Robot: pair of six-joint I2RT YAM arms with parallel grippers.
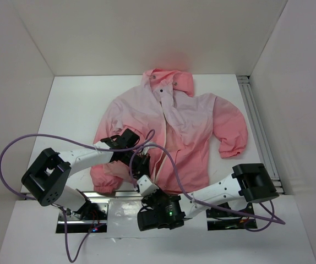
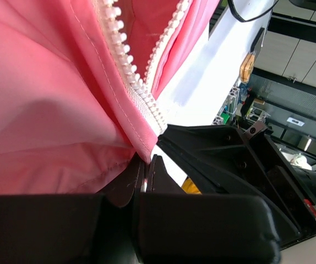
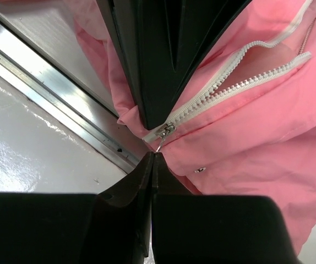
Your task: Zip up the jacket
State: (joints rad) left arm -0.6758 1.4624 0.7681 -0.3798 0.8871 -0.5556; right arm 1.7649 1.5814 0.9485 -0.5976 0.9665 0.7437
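The pink jacket (image 1: 185, 126) lies flat on the white table, hood at the far side, its front zipper open along most of its length. Both grippers meet at the hem's near edge. My left gripper (image 1: 140, 160) (image 2: 147, 163) is shut on the hem corner of the jacket (image 2: 48, 82), beside the white zipper teeth (image 2: 127, 66). My right gripper (image 1: 145, 175) (image 3: 153, 155) is shut on the thin metal pull tab (image 3: 159, 144) of the zipper slider (image 3: 165, 131), which sits at the bottom of the teeth. The left gripper's black fingers (image 3: 158, 55) stand just above the slider.
An aluminium rail (image 3: 64, 104) runs along the table's near edge under the hem. Another rail (image 1: 260, 126) lines the right side. White walls enclose the table. Purple cables (image 1: 169, 165) loop over the jacket's lower front. A small snap button (image 3: 200, 170) sits near the hem.
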